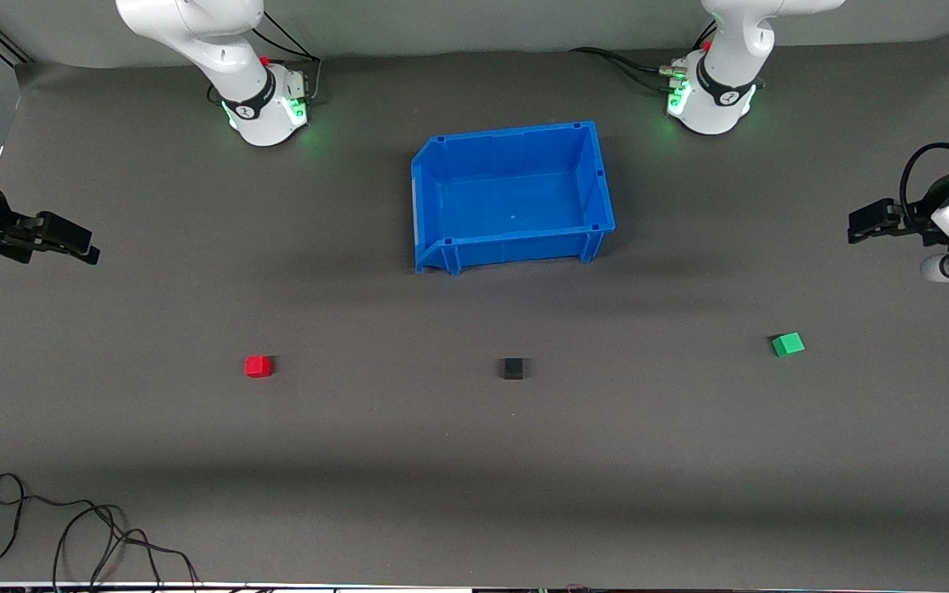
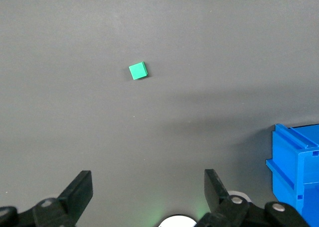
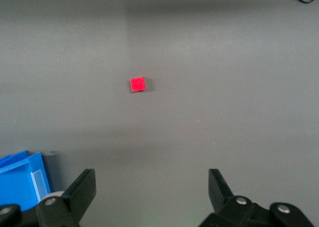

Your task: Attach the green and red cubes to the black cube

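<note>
3 small matte cubes sit in a row across the lower-middle of the front frame: red cube [image 1: 258, 366] left of centre, black cube [image 1: 513, 368] centre, green cube [image 1: 787, 344] toward the right edge, all well apart. Bin [image 1: 512, 198] sits upper centre. Left gripper [image 2: 148, 189] and right gripper [image 3: 152, 188] hang at the frame edges, fingers spread wide, holding nothing.

I see the black cube [image 1: 513, 368] sitting flat on the table, about midway between the two coloured ones and touching neither. The red cube [image 1: 258, 366] lies well apart toward the right arm's end, and the green cube [image 1: 788, 344] lies well apart toward the left arm's end, turned slightly askew.
</note>
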### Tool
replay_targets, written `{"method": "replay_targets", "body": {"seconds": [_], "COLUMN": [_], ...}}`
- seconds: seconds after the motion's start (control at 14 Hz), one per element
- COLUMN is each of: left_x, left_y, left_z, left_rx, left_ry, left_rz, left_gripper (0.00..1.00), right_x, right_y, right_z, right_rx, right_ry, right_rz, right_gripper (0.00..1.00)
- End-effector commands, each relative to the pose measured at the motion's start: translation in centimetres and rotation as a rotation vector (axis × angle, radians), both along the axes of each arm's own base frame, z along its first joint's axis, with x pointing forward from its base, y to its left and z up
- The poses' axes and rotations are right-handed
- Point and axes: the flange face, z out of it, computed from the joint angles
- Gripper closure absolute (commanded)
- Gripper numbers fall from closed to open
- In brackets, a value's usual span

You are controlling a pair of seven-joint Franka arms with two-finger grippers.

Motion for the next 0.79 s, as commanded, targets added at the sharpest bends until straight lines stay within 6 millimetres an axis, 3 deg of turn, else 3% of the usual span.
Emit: {"method": "replay_targets", "body": {"seconds": [0.0,0.71], "left_x": [-0.8,-0.8], "left_y": [0.1,0.1], "left_z": [0.4,0.4], "left_rx": [-0.011,-0.011], "left_ry": [-0.005,-0.004], "left_rz": [0.002,0.002], "left_gripper": [0.0,0.0], "right_x": [-0.2,1.2], "right_y": [0.2,0.4], "right_z": [0.1,0.4], "right_rx": [0.02,0.015], "right_ry": [-0.002,-0.019], "right_rz": [0.006,-0.08], "right_gripper": [0.0,0.0]}}
